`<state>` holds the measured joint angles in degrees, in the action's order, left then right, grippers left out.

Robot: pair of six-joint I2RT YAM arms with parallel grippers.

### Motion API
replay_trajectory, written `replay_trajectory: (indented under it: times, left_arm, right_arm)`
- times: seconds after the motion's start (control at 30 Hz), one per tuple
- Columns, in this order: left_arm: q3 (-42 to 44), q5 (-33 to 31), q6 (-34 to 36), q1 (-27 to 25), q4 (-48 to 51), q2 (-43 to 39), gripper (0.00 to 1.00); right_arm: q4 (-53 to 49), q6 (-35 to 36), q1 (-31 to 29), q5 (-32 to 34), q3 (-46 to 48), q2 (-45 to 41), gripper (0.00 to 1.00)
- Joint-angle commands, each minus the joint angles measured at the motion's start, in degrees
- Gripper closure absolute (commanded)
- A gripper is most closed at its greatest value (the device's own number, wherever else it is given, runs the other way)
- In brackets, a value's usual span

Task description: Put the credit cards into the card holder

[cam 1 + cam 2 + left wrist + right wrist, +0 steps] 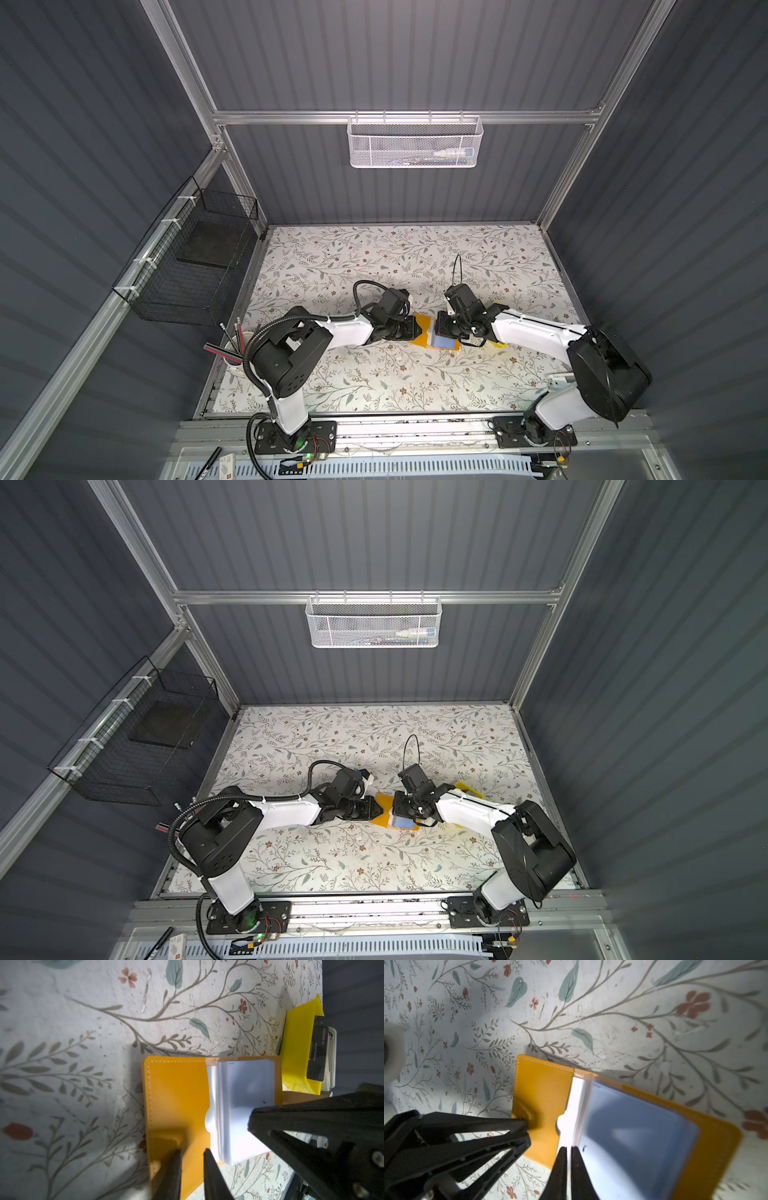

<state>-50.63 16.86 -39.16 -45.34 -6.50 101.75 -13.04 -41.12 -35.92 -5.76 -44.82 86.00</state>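
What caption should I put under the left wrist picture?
Open card holder on a flowery table, left gripper at its cover, right gripper at its sleeve pages.

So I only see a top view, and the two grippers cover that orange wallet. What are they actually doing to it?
Observer: The right wrist view shows the right gripper appearing to pinch the edge of a bluish sleeve page inside the card holder.
Operator: And the left one?
Observer: The left gripper has both tips on the holder's open cover, seemingly pressing it flat.
Operator: Where are the cards?
Observer: A black credit card lies in the yellow tray, which the right arm mostly hides from you.
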Motion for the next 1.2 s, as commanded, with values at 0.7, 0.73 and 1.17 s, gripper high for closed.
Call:
replay_trajectory:
  times: [0.7, 0.73, 1.17]
  left_arm:
    - [6.3, 0.1, -3.4, -0.1, -2.0, -3.2, 0.79]
    - [6.5, 0.0, -3.3, 0.0, -1.8, -3.5, 0.79]
    - [9.4, -2.1, -3.6, -0.1, 1.2, -8.0, 0.79]
  right_arm:
    - [-9.9, 1.1, 3.7, 5.2, 2.6, -1.8, 0.64]
    - [-9.6, 1.1, 3.9, 4.4, 2.8, -1.6, 0.64]
    - [-0.6, 2.3, 4.4, -3.6, 3.1, 2.4, 0.68]
